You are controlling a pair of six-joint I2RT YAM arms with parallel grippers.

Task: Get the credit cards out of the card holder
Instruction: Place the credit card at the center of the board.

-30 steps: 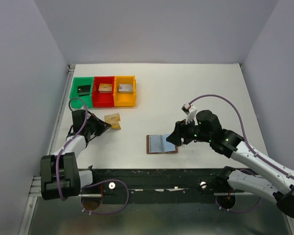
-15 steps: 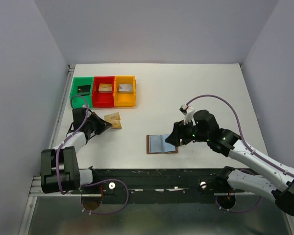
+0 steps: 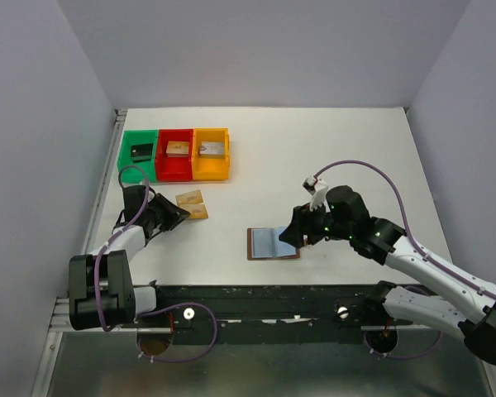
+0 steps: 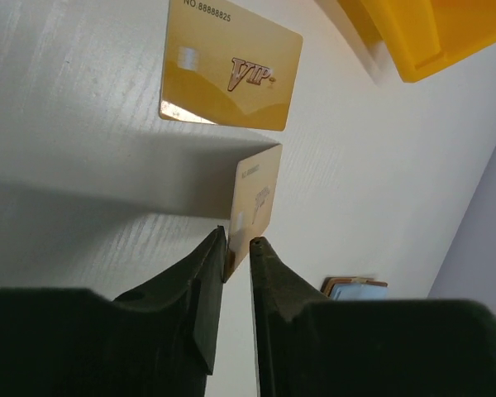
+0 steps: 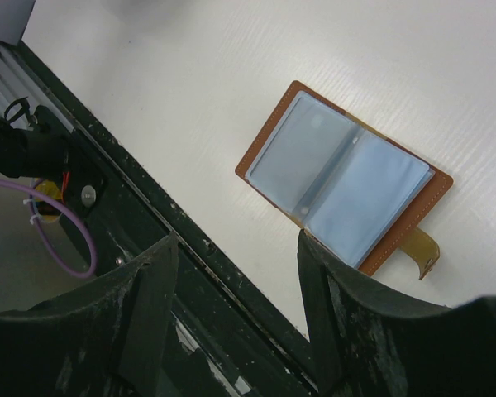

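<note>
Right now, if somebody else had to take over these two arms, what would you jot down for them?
Left gripper: jaws slightly parted around the corner of a gold card; grip unclear.
Right gripper: open, empty, over the card holder, which lies open.
A second gold card lies flat beyond the first.
Done: two cards out. To do: check the pale pockets; I cannot tell if any cards are inside.

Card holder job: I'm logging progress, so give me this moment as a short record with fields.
card holder: open flat on table, pale pockets up
flat gold card: lying on table near orange bin
second gold card: on edge, corner inside left claw
left claw: slightly parted
right claw: open, over card holder's edge
</note>
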